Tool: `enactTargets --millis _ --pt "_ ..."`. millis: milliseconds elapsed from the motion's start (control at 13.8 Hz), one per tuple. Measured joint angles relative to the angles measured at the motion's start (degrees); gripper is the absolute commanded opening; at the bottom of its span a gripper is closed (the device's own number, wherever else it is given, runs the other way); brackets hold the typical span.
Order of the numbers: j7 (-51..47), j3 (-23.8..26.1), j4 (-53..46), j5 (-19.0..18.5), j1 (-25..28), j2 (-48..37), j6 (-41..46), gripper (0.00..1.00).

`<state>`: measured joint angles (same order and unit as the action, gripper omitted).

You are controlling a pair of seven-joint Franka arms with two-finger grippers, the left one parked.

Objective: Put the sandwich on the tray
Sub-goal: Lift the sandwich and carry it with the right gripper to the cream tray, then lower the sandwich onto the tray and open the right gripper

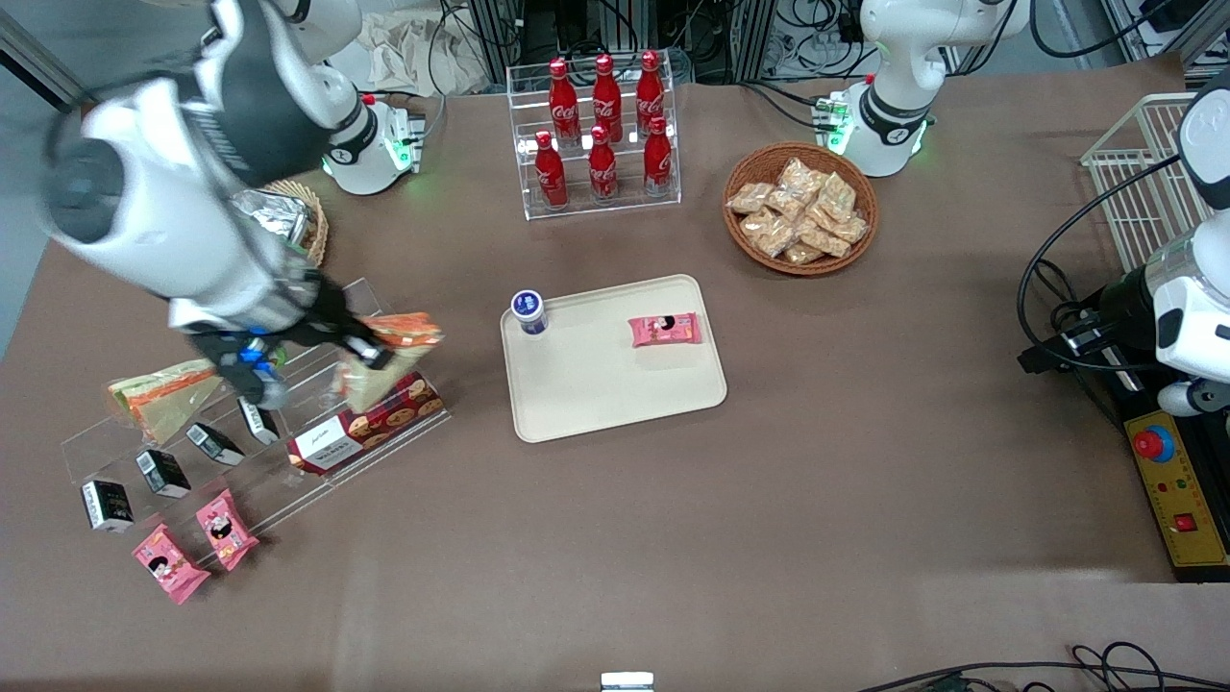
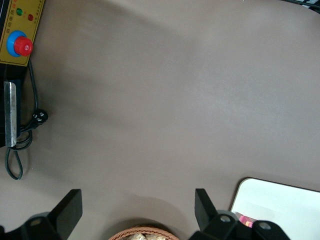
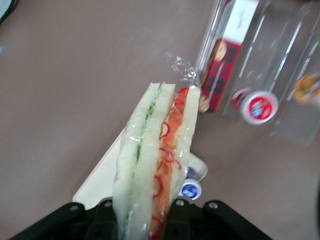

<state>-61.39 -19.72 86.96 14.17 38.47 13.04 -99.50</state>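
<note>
My right gripper point(image 1: 370, 358) is shut on the sandwich point(image 1: 392, 358), a wrapped triangular wedge of white bread with a red-orange and green filling stripe. It holds the wedge in the air above the clear display rack point(image 1: 240, 432), over the red cookie box point(image 1: 365, 432). In the right wrist view the sandwich point(image 3: 155, 160) stands between the fingers point(image 3: 177, 217), with the tray point(image 3: 100, 180) showing past it. The cream-beige tray point(image 1: 596, 384) lies on the table toward the parked arm's end from the gripper, with a pink snack pack point(image 1: 664, 330) and a small blue-lidded cup point(image 1: 528, 311) on it.
A second wedge with a broad orange band point(image 1: 163, 394) lies on the rack, with several small black cartons point(image 1: 163, 471) and two pink packs point(image 1: 197, 546). A clear rack of cola bottles point(image 1: 601, 125), a basket of snack bags point(image 1: 799, 207) and a foil-filled basket point(image 1: 288, 216) stand farther from the camera.
</note>
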Motion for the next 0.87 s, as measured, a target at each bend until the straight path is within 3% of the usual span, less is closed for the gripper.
enactTargets --millis 507,868 --pt "-20.6 0.0 0.7 0.0 13.1 11.6 -12.7 0.0" --pt "-31.8 0.0 1.9 0.0 18.1 19.1 -21.5 0.0"
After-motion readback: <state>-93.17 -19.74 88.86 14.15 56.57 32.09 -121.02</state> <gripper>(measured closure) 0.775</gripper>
